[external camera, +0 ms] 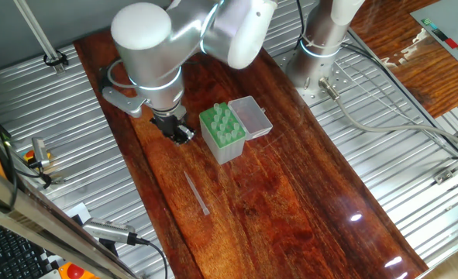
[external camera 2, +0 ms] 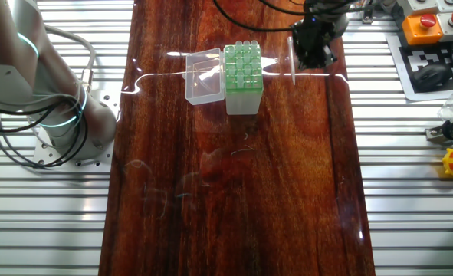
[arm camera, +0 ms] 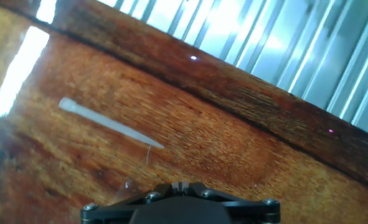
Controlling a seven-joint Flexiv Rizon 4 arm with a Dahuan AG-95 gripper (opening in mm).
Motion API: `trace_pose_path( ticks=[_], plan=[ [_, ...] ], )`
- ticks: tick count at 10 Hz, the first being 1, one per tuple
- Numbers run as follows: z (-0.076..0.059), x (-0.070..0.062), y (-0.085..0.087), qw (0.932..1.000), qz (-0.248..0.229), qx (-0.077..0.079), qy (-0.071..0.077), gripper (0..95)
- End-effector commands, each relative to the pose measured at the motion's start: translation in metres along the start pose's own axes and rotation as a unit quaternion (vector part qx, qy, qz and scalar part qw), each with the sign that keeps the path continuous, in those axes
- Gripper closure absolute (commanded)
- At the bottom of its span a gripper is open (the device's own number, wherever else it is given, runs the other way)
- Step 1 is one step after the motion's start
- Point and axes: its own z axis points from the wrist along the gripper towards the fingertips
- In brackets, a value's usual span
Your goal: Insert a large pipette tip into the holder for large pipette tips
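The large pipette tip (external camera: 196, 192) lies flat on the dark wooden table, alone, nearer the front than the holder; it also shows in the other fixed view (external camera 2: 292, 60) and in the hand view (arm camera: 109, 124). The holder for large pipette tips (external camera: 222, 132) stands upright with its green rack of holes up and its translucent lid (external camera: 250, 116) folded open beside it; it also shows in the other fixed view (external camera 2: 242, 69). My gripper (external camera: 179, 132) hangs just left of the holder, above the table and apart from the tip. Its fingers (arm camera: 180, 185) are together with nothing between them.
The wooden board (external camera: 290, 201) is bordered by ribbed metal table on both sides (external camera: 383, 132). The robot base (external camera: 321, 46) stands at the back right. Cables and a tool (external camera: 105, 231) lie at the left front edge.
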Motion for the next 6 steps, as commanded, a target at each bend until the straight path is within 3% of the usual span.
trace_pose_path(
  ticks=[1,3,4,6],
  plan=[
    [0.013,-0.022,0.013,0.9995,-0.026,-0.015,0.001,95.0],
    [0.03,-0.05,0.037,0.9998,-0.015,-0.011,-0.003,95.0],
    [0.037,-0.063,0.053,0.9999,-0.012,-0.007,-0.002,76.0],
    [0.039,-0.066,0.058,0.9995,-0.032,0.0,-0.001,76.0]
  ],
)
